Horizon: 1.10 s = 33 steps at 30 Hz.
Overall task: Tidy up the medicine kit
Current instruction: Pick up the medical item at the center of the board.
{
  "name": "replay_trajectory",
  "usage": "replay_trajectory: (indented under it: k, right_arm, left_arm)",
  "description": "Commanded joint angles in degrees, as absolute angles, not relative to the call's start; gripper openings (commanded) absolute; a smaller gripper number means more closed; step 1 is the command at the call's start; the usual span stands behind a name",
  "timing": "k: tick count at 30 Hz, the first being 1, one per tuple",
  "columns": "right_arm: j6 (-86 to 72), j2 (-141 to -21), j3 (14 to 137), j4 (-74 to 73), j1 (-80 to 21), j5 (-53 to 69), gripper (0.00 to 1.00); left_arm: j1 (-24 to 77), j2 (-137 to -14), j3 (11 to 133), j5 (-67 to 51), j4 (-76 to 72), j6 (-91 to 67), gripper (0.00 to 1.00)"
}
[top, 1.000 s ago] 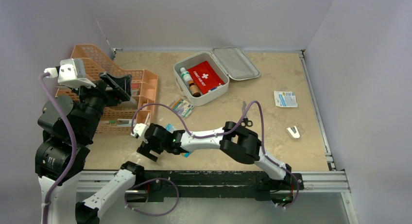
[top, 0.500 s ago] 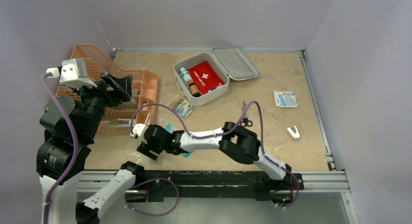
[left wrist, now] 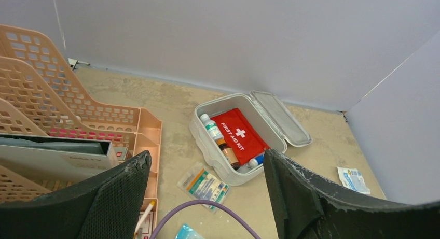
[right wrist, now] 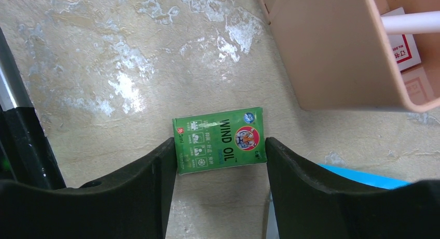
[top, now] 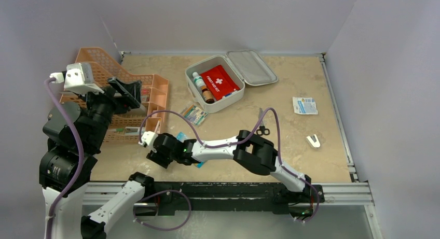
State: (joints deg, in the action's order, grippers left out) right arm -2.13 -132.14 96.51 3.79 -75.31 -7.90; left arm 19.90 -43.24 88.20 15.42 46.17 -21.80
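Note:
The medicine kit (top: 219,105) lies open at the back centre, its lid (top: 252,67) flat to the right. It holds a red first-aid pouch (top: 219,81) and small bottles (top: 200,83). The kit also shows in the left wrist view (left wrist: 206,155). My right gripper (top: 157,157) is low over the table at the front left. It is closing, and its jaws touch both ends of a green Wind Oil sachet (right wrist: 220,139) lying flat. My left gripper (top: 124,94) is open and empty, raised over the orange trays.
Orange mesh trays (top: 153,88) stand at the left, their corner close to the sachet (right wrist: 337,62). A clear blister packet (top: 194,113) lies before the kit. A blue packet (right wrist: 363,176) lies beside the right finger. Scissors (top: 261,126), a white-blue sachet (top: 304,105) and a white clip (top: 313,140) lie at the right.
My right gripper has edged slightly left and down over the sachet. The left arm shifted a little early on, then held still.

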Motion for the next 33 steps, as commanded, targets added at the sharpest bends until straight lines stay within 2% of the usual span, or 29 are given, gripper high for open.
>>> replay_trajectory:
  k: [1, 5, 20, 28, 33]
  right_arm:
    - [-1.76, -130.66, 96.74, 4.52, -75.06, -8.25, 0.62]
    - [-2.29, -128.45, 94.80, 5.73, -75.06, -7.97, 0.57]
    - [-4.70, -119.05, 89.22, 5.01, -74.68, -8.66, 0.54]
    - [-8.30, -110.36, 84.35, 2.52, -69.54, -10.80, 0.54]
    - [-10.29, -105.45, 80.66, 0.80, -62.72, -10.89, 0.53]
  left_arm:
    - [19.60, -42.58, 87.39, 16.15, 45.24, -20.72, 0.77]
    - [19.61, -42.28, 86.95, 16.41, 45.09, -20.18, 0.77]
    - [19.60, -41.78, 85.75, 16.15, 45.44, -19.59, 0.77]
    - [19.60, -42.51, 83.58, 13.21, 44.21, -20.64, 0.77]
    - [19.60, -44.36, 79.13, 6.75, 40.77, -23.66, 0.77]
